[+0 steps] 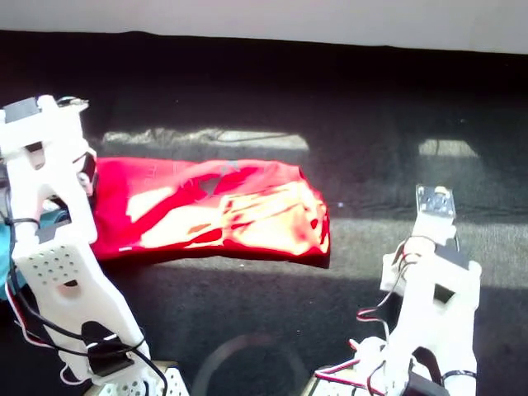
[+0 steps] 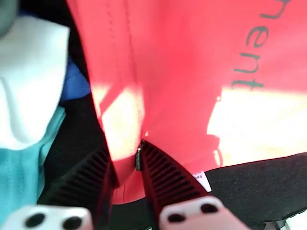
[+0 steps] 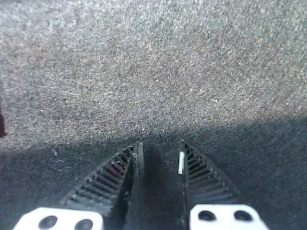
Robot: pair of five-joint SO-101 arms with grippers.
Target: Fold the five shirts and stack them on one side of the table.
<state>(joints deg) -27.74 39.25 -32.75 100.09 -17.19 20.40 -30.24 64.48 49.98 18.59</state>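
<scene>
One end of the red shirt (image 1: 214,210) hides behind the left arm (image 1: 58,272) in the high view; a teal cloth (image 1: 4,252) is cut by that view's edge; the print (image 2: 249,52) runs off the left wrist view.

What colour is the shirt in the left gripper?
Red shirt with dark lettering; best in left wrist view.

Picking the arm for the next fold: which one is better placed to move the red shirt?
Left, probably. The left gripper is shut on the edge of the red cotton shirt. The right gripper hangs open over the dark felt table, apart from the shirt and holding nothing.
</scene>
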